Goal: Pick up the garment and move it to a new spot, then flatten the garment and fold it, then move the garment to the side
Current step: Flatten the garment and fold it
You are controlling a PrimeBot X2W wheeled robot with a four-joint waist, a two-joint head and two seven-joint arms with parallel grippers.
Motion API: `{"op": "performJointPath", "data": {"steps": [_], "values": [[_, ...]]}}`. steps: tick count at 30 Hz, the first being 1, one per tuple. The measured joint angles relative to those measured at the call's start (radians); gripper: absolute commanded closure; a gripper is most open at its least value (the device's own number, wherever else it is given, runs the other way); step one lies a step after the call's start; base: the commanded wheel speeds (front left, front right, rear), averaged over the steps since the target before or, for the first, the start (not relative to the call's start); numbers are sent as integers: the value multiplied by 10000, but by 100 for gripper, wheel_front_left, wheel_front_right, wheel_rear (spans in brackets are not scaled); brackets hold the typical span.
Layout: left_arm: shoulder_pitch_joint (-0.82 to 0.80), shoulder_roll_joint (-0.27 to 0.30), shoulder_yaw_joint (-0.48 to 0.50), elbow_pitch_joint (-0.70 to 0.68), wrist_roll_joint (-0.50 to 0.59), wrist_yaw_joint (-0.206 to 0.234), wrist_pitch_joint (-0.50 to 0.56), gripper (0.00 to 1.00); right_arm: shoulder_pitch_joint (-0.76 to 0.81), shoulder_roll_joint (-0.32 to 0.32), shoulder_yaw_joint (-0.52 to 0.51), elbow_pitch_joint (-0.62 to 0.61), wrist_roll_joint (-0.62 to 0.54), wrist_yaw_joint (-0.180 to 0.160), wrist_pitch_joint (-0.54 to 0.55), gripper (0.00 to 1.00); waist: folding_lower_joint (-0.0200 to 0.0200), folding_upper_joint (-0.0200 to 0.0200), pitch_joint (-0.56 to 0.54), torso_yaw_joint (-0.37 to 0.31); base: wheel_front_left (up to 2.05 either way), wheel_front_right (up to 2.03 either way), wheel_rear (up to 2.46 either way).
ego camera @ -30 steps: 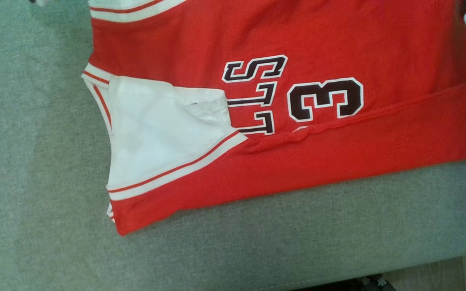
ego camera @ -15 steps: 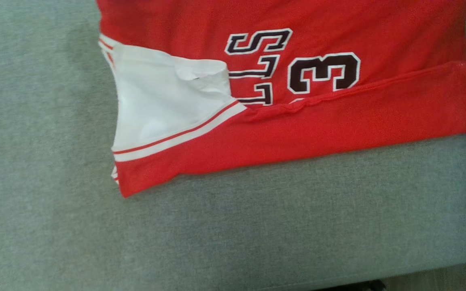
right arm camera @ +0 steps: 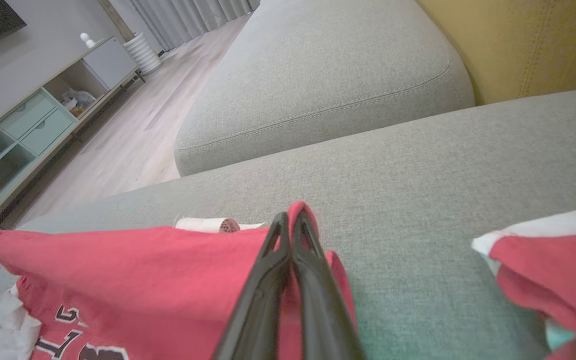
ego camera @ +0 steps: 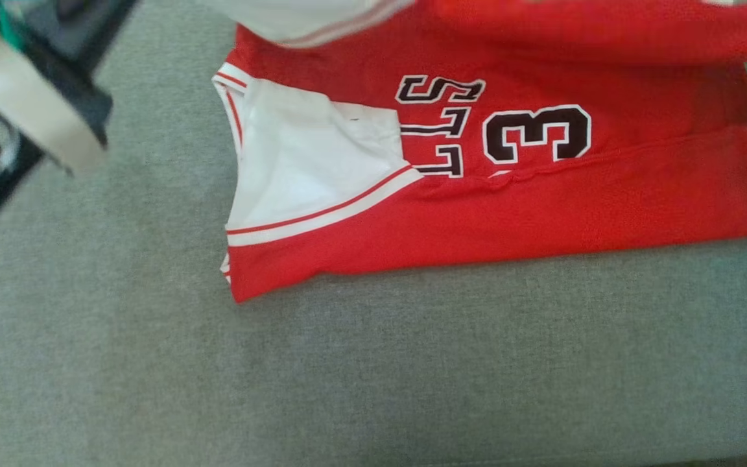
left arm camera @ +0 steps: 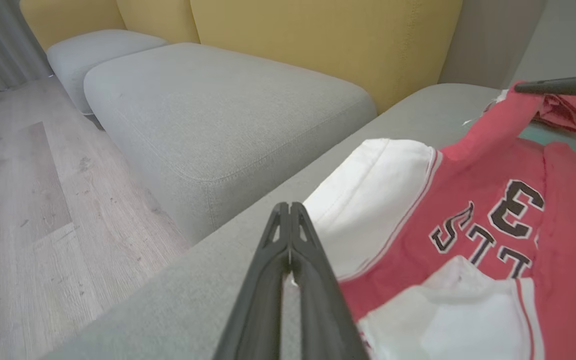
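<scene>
The garment [ego camera: 542, 207] is a red jersey with white sleeves and dark lettering, lying on the grey cushion [ego camera: 347, 376]. Its near edge is folded over in a long red band. Along the top of the head view, a blurred strip of its far edge hangs raised. In the right wrist view my right gripper [right arm camera: 293, 217] is shut on a corner of the red cloth [right arm camera: 143, 265] and lifts it; the left wrist view shows the same grip [left arm camera: 518, 89]. My left gripper [left arm camera: 290, 207] is shut on the white sleeve [left arm camera: 378, 175] and holds it raised. My pale left forearm [ego camera: 30, 110] shows at the upper left.
A second grey cushion [left arm camera: 218, 115] and a yellow backrest [left arm camera: 318, 40] lie beyond the garment. Wood floor [left arm camera: 18, 200] runs past the cushion edge, with a low cabinet [right arm camera: 43, 115] farther off. Another crumpled red and white cloth [right arm camera: 543, 265] lies to the right.
The head camera has shifted. A raised, blurred strip of the garment's far edge now crosses the top of the view, and my left forearm has come into the upper left.
</scene>
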Motion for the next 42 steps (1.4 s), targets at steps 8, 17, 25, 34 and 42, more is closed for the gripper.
{"op": "performJointPath", "data": {"steps": [8, 17, 25, 34, 42], "values": [[1773, 807, -15, -1762, 368, 1007, -167, 100, 1426, -639, 29, -600, -15, 0, -606, 100, 1, 0, -192, 155, 0, 0, 0], [3203, 1189, -23, -2913, 761, 1929, -171, 100, 2453, -763, -184, -888, 61, 0, -926, 100, 1, 0, -201, 169, 0, 0, 0], [4151, 1218, -19, -3388, 980, 2560, -221, 100, 3374, -803, -485, -1076, 71, 0, -1160, 100, 1, 0, -370, 215, 0, 0, 0], [5058, 349, 31, -2924, 995, 3649, -1003, 0, 3712, -138, -949, -525, -395, 0, -1275, 0, 3, 0, -521, 264, 0, 0, 0], [6593, -1687, 1791, -2008, 1480, 6159, -1592, 0, 5037, 1402, -3405, 249, -2031, 0, -1670, 0, 2, 0, -1104, 439, 0, 0, 0]]}}
